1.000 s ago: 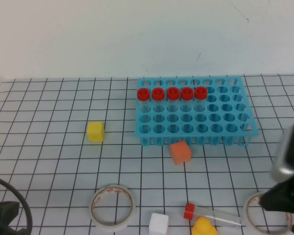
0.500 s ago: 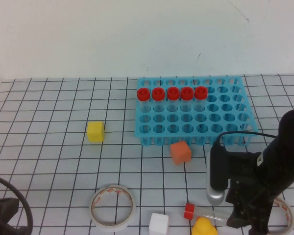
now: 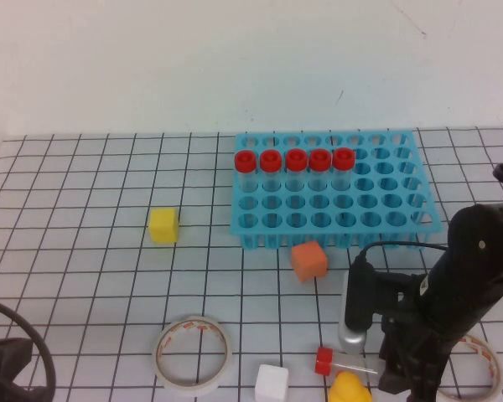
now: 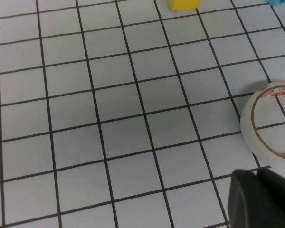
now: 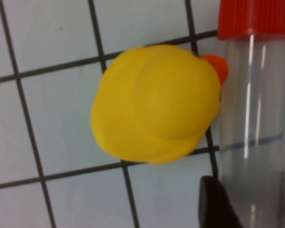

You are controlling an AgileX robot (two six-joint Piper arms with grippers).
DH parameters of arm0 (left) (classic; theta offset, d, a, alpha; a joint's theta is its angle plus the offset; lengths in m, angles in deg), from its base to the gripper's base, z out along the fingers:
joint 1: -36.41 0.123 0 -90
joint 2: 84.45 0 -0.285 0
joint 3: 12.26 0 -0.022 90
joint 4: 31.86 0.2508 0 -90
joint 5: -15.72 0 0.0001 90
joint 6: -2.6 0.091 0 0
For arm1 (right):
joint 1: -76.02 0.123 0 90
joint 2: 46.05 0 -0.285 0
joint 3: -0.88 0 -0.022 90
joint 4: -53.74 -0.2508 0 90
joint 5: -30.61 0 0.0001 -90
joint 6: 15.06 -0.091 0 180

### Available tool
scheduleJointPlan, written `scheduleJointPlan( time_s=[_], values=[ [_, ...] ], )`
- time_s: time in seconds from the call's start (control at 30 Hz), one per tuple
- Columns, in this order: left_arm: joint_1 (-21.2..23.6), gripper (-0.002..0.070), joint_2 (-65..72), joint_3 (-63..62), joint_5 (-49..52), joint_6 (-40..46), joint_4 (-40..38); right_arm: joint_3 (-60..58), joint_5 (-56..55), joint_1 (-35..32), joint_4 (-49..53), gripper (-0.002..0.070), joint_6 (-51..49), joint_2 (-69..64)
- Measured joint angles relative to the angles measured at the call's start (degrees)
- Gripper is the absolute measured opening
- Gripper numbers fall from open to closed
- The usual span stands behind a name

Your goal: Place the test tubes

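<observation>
This looks like a lab-style robot test bench. A blue tube rack [image 3: 335,219] holding a row of red-capped test tubes [image 3: 296,161] stands on a white table [image 3: 84,276] ruled with a black grid, in front of a plain white wall [image 3: 235,59]. Odd practice props lie scattered about: a tape roll [image 3: 193,385], a yellow cube [image 3: 163,225] and a rubber duck [image 5: 152,104].
</observation>
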Motion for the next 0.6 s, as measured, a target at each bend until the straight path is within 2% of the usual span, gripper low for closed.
scheduleJointPlan(
  time_s=[0.13, 0.4, 0.6],
  values=[
    [0.00, -0.0001, 0.00, 0.00, 0.00, 0.03, 0.00, 0.20, -0.25, 0.00, -0.35, 0.0244, -1.57, -1.03],
    [0.00, -0.0001, 0.00, 0.00, 0.00, 0.03, -0.18, 1.19, 0.59, 0.00, -0.71, 0.0240, -3.64, -1.94],
    [0.00, -0.0001, 0.00, 0.00, -0.13, 0.03, -1.13, 4.27, 1.97, 0.00, -0.71, 0.0239, -9.19, -2.53]
  ],
)
